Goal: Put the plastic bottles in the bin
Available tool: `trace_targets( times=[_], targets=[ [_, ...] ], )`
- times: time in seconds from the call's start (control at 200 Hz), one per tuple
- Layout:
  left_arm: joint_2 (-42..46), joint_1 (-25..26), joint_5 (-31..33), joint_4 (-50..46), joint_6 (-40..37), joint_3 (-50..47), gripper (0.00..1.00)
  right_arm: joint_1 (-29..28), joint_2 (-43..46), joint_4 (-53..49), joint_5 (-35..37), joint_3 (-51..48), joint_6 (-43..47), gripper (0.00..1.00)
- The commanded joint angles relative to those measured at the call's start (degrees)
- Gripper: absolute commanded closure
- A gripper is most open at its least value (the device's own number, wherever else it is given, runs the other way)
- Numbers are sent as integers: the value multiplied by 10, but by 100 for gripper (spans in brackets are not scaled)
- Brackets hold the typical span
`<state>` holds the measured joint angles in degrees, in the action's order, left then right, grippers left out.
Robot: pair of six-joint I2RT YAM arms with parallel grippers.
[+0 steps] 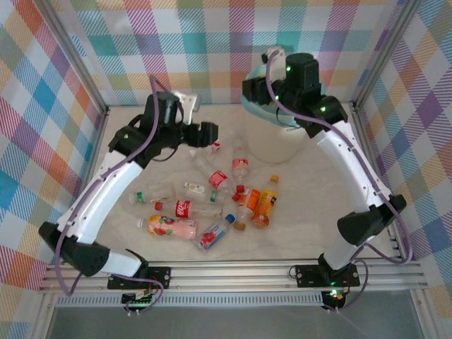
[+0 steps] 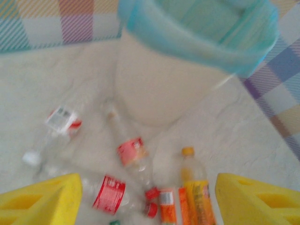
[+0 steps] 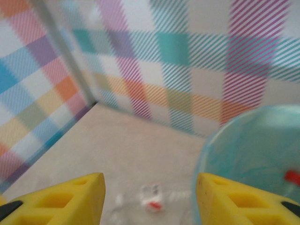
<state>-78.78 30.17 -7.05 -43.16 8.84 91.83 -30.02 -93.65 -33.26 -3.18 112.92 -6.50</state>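
One round cream-white bin [image 1: 281, 147] lined with a teal bag stands at the far right of the counter [image 1: 134, 159]. Roughly eleven small plastic bottles [image 1: 240, 168] lie scattered in front of it. One clear bottle [image 1: 185, 208] has a red label that reads Coca-Cola; the other labels are illegible. The right wrist view looks into the bin, where a red bit [image 3: 292, 178] shows. The left tool [image 1: 209, 134] over the bottles and the right tool [image 1: 258, 90] over the bin both gape, empty.

Enclosure: pale table boxed in by plaid cloth.
Table [image 1: 296, 240] top is cream and faintly marbled, evenly lit, shadows soft. Pastel plaid cloth walls [image 1: 212, 49] stand behind it and on both sides. Aluminium posts [image 1: 74, 53] rise at its far corners, and aluminium rails [image 1: 233, 272] run along its near edge.
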Motion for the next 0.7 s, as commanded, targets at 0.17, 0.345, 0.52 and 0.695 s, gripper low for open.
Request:
trace_targets(
  times=[0.17,0.345,0.52,0.695],
  targets=[
    [130,-7,87,-44,84,-212,25,-81,-16,-67,-50,-95,-12,42],
    [180,-23,92,-6,147,-308,25,-109,-100,-82,-56,-67,-8,38],
    [195,-59,72,44,189,-375,24,-124,-213,-109,-59,8,2,34],
    [198,-110,54,58,194,-397,24,-130,-339,-168,-64,113,5,29]
  ],
)
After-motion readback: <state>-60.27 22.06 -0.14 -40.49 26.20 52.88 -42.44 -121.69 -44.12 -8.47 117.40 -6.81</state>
